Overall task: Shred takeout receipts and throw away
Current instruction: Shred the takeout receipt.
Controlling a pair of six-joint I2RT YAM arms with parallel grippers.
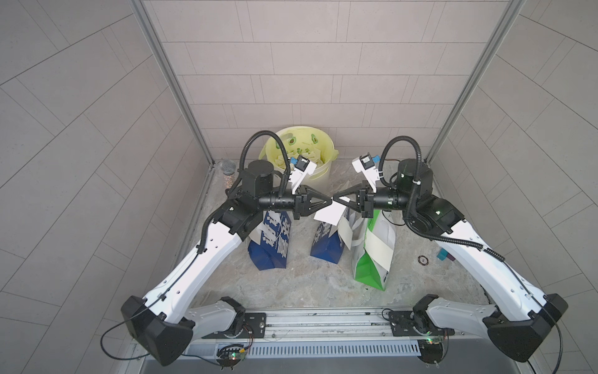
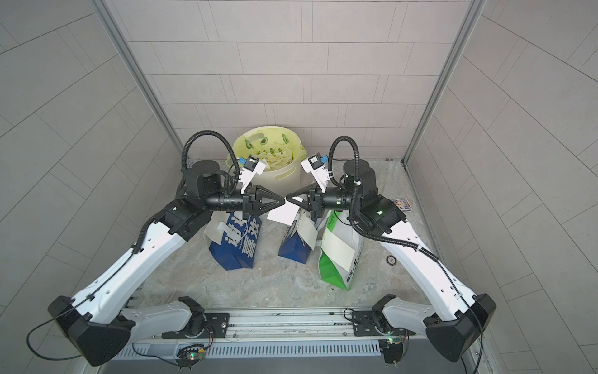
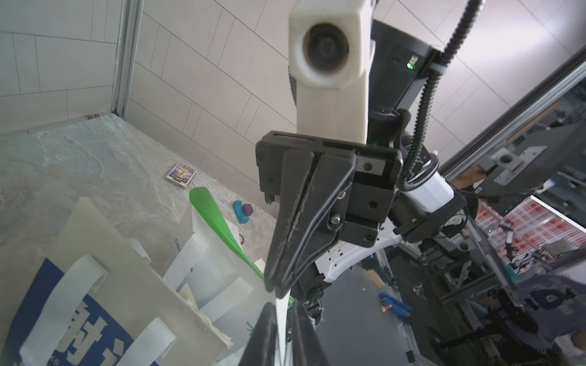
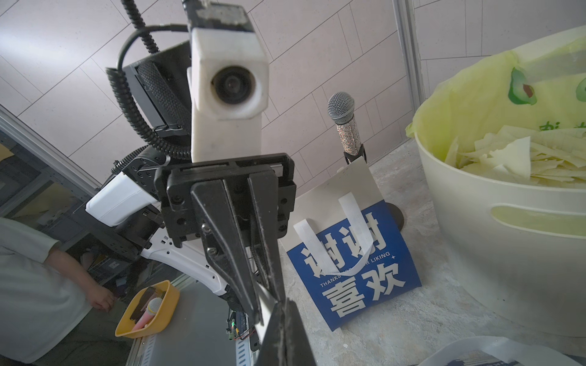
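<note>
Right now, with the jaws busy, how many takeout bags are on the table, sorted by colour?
Blue and white bags: 2
Green and white bag: 1
Total: 3

Grey tiled walls (image 1: 323,64), marbled stone floor (image 1: 291,281)

One plain white receipt (image 1: 330,214) hangs pinched between the left end effector (image 1: 330,201) and right end effector (image 1: 335,198).
</note>
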